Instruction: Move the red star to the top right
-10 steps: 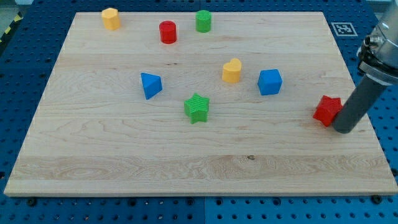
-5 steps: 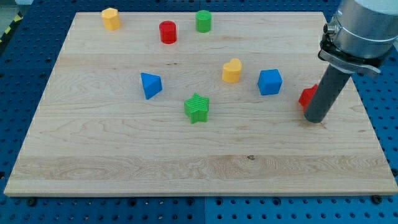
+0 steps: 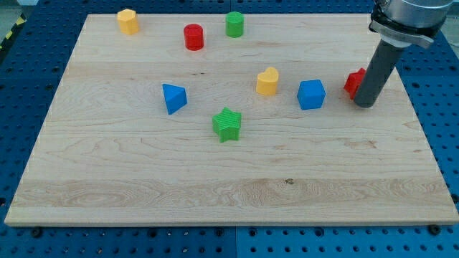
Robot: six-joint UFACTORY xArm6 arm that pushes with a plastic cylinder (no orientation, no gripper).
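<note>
The red star (image 3: 353,82) lies near the board's right edge, in the upper right part of the view, partly hidden behind my rod. My tip (image 3: 365,104) rests on the board just below and to the right of the star, touching it. The blue cube (image 3: 311,94) sits a short way to the left of the star.
A yellow heart-shaped block (image 3: 267,81) and a green star (image 3: 227,124) lie mid-board. A blue triangular block (image 3: 173,97) is left of centre. A red cylinder (image 3: 193,36), a green cylinder (image 3: 234,24) and a yellow block (image 3: 128,21) stand along the top. The wooden board (image 3: 143,193) fills the view.
My tip has moved up the board and slightly left, pushing the red star from the lower right edge up toward the top right.
</note>
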